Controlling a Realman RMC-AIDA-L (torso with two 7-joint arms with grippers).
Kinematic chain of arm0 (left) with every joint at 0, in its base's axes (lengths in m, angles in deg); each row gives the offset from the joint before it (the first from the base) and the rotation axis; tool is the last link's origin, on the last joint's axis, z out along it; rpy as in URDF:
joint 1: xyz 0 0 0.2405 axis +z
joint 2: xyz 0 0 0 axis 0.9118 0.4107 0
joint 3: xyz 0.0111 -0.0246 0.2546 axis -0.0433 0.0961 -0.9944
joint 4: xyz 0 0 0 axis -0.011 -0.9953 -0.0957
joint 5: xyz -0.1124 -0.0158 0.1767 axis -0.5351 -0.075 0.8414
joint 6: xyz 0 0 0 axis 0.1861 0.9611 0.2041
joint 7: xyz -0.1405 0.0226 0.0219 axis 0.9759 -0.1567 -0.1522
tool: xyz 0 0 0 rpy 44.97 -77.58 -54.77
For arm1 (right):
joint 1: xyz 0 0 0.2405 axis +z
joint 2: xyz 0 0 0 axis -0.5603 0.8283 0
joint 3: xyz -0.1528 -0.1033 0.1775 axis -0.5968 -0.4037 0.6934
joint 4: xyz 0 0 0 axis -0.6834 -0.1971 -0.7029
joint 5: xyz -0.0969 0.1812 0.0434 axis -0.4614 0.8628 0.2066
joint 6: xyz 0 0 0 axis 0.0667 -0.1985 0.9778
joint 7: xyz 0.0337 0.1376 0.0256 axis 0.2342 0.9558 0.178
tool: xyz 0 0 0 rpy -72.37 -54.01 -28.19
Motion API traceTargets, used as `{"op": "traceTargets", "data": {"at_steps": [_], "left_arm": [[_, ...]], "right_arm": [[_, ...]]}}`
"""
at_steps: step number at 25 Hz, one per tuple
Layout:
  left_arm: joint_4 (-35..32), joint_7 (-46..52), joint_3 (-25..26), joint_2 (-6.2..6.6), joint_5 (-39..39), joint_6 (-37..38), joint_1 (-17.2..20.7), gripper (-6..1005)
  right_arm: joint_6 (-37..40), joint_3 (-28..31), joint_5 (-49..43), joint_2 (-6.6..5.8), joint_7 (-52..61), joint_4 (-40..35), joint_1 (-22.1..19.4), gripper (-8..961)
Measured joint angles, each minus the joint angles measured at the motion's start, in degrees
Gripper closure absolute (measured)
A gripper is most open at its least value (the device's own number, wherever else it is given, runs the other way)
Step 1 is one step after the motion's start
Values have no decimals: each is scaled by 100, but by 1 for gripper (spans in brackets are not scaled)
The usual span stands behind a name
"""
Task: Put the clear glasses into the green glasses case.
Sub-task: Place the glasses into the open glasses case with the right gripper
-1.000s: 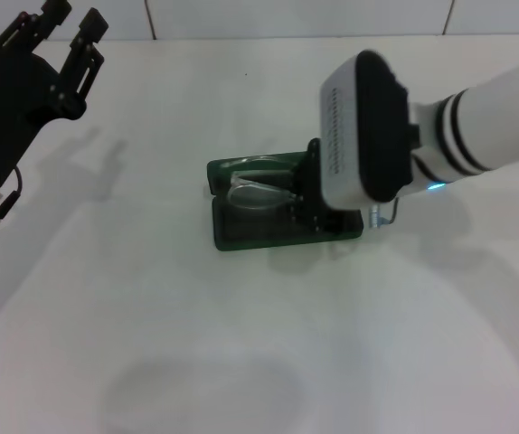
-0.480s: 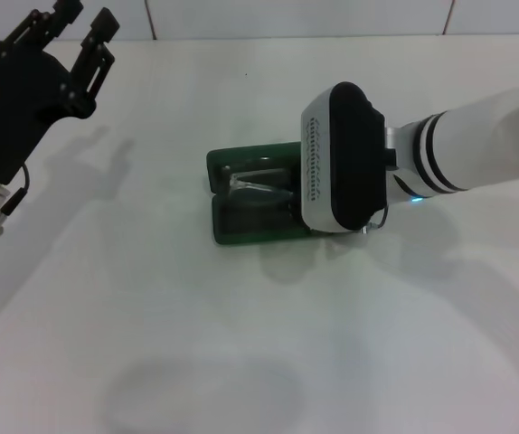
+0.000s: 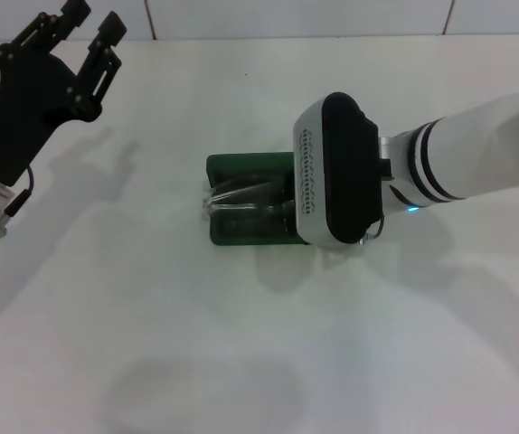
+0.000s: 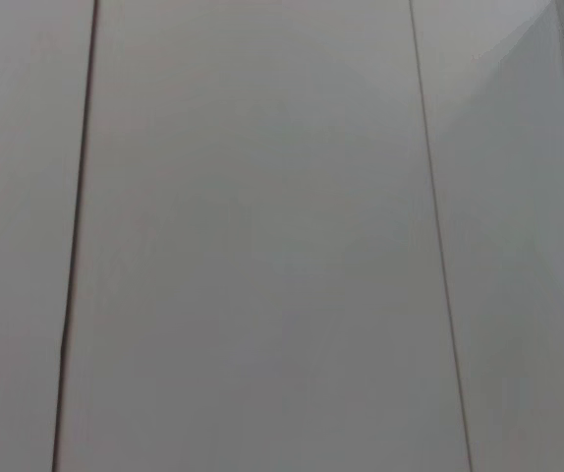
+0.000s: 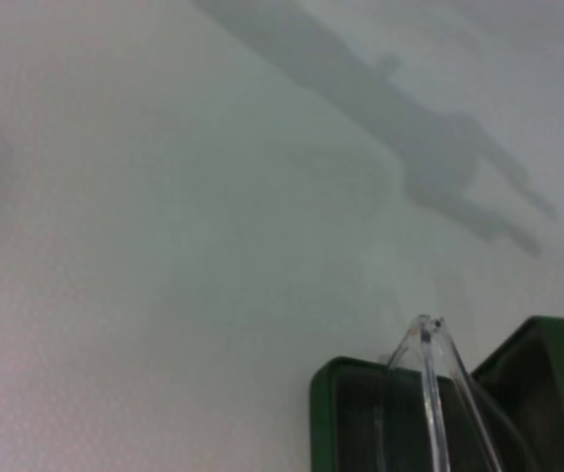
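The green glasses case lies open in the middle of the white table, lid toward the back. The clear glasses hang just over its open tray, one end sticking out past the case's left edge. My right gripper sits at the case's right end, mostly hidden under its white wrist housing, shut on the glasses. In the right wrist view a clear arm of the glasses rises over the case's rim. My left gripper is raised at the far left, open and holding nothing.
The white table stretches all around the case, with a tiled wall edge at the back. The left wrist view shows only pale wall panels. My right forearm reaches in from the right.
My right arm has moved left and lower, carrying the glasses from above the lid toward the case's tray and left edge. The left gripper has drifted slightly right.
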Motion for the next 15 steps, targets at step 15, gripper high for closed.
{"op": "traceTargets", "data": {"at_steps": [15], "left_arm": [[-27, 0, 3, 6, 4, -197, -42, 570]], "right_arm": [[63, 63, -45, 0, 6, -438, -322, 629]]}}
